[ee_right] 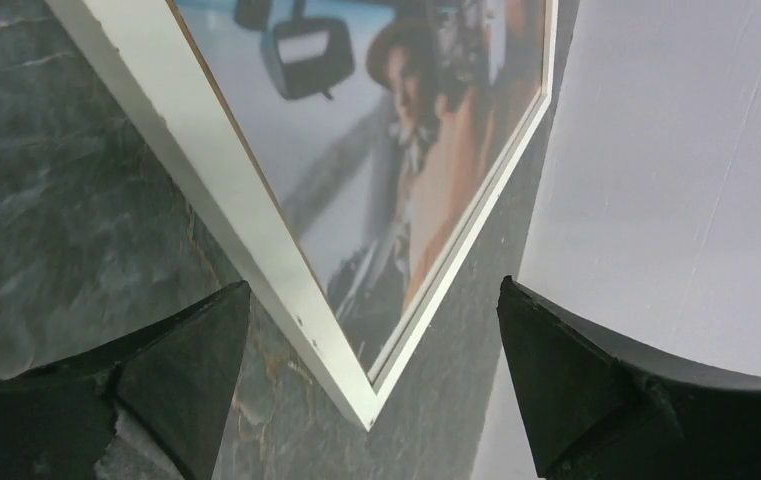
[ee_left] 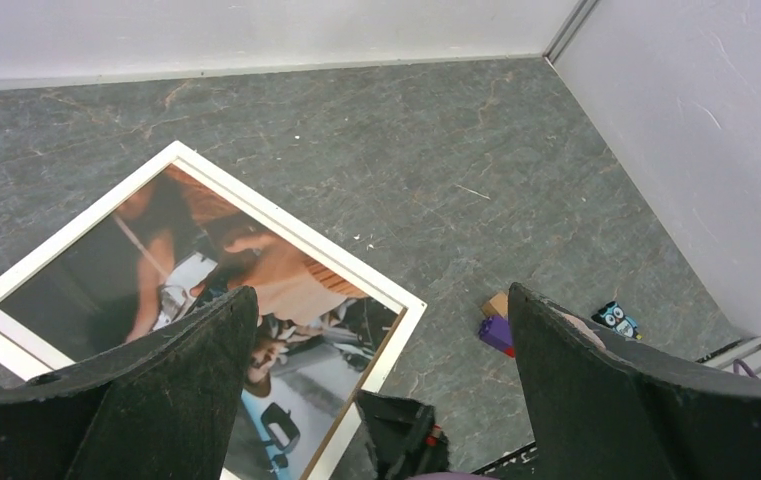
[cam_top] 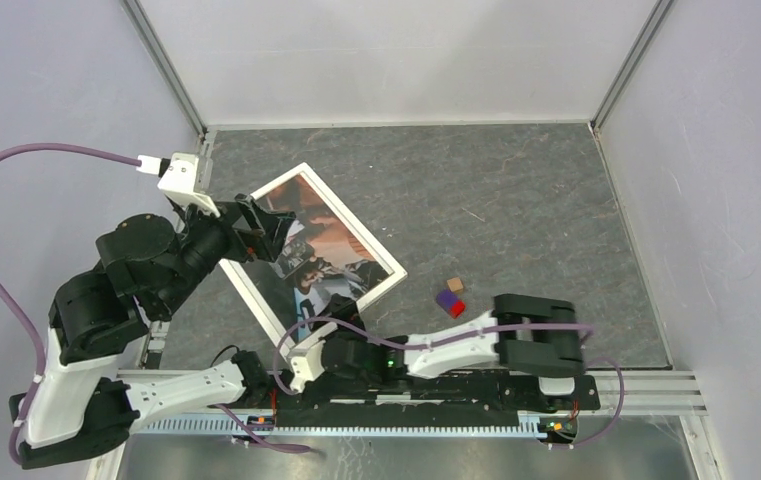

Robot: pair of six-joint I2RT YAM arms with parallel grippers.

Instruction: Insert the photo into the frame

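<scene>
the large glossy photo [ee_left: 256,270], a white-bordered print of a dark-haired person in a car interior, lies flat inside the thin-slatted wooden picture frame [ee_left: 296,222], whose pale front faces up. the frame rests at an angle on the dark grey stone-patterned table [cam_top: 516,200], left of centre. the print fills the opening on all sides that show. a thin brown line runs along the inner edge of one long slat in both wrist views; whether it is a gap, the slat's own edge or a board underneath cannot be told. the left gripper [ee_left: 378,297] hangs above the frame's left part with its jaws spread wide and nothing between them. the right gripper [ee_right: 371,320] sits low over the frame's near-right side, facing its right corner, its jaws also spread wide, gripping nothing. a small brown cube [cam_top: 454,285] and a purple and red block [cam_top: 450,302] lie just beside the frame's right corner, clear of it. judgement: insertion appears complete or very nearly so. what is left is to confirm that the print sits flush along the brown-lined edge, and to withdraw both arms.
</scene>
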